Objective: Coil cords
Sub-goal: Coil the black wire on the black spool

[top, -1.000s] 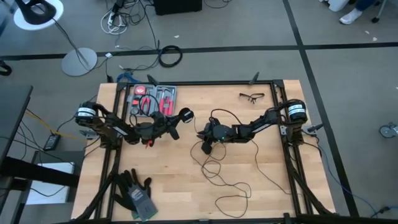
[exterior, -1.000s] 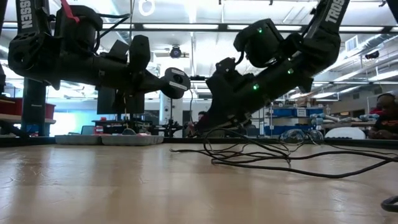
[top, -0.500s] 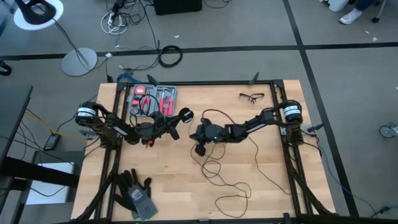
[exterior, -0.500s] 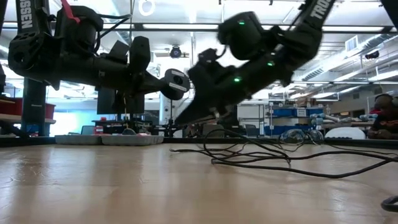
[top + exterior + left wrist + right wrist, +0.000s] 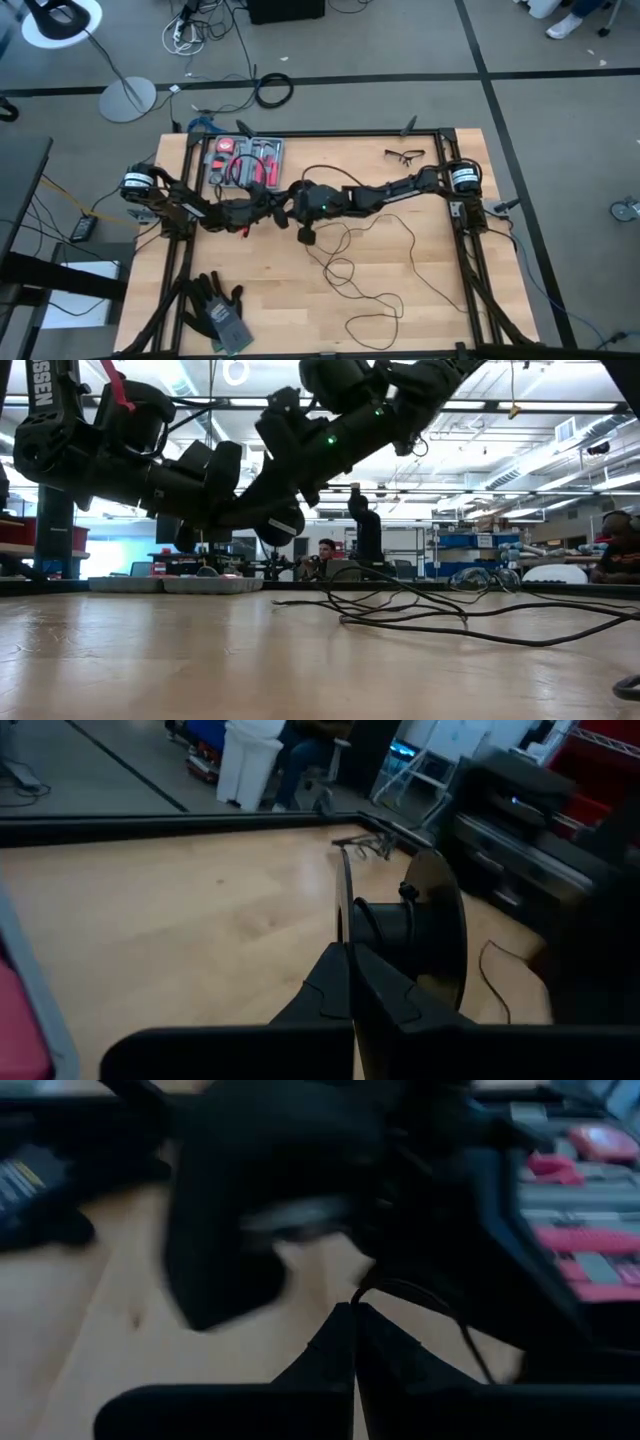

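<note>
Cord (image 5: 375, 265) sprawls loose on the table (image 5: 440, 300), its spool (image 5: 432, 935) pinched by the left gripper (image 5: 352, 982), right gripper (image 5: 352, 1342) closed alongside.

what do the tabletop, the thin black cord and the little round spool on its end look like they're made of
Tabletop: light wood, probably butcher-block; parallel plank seams and grain show, with a soft satin sheen.
Thin black cord: likely rubber- or plastic-jacketed wire; it lies limp in loose loops, matte.
Spool: seems hard plastic, possibly metal-faced; two rigid round flanges joined by a hub, dark with a dull smooth sheen.
</note>
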Available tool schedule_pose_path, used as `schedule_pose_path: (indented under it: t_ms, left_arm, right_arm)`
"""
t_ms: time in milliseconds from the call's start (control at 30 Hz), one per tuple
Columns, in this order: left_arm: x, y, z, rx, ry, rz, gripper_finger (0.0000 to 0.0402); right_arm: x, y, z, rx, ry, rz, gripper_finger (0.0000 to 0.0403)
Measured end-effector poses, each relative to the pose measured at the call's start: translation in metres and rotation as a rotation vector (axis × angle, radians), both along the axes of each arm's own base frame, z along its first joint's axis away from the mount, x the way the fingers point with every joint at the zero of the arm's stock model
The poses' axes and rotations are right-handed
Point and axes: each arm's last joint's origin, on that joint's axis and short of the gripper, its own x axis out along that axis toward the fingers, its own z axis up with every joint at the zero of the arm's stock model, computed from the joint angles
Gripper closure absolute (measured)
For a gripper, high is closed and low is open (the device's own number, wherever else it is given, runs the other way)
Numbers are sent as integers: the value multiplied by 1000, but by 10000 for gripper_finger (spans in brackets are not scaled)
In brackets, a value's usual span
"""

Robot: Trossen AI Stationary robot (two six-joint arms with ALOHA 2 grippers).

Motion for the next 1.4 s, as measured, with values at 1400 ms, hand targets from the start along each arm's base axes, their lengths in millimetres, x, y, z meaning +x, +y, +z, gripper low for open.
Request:
schedule_pose_path:
  t_ms: [1400]
  left_arm:
    - [2, -3, 4, -14, -43, -101, 401]
  right_arm:
    - [-67, -35, 10, 26, 239, -301, 396]
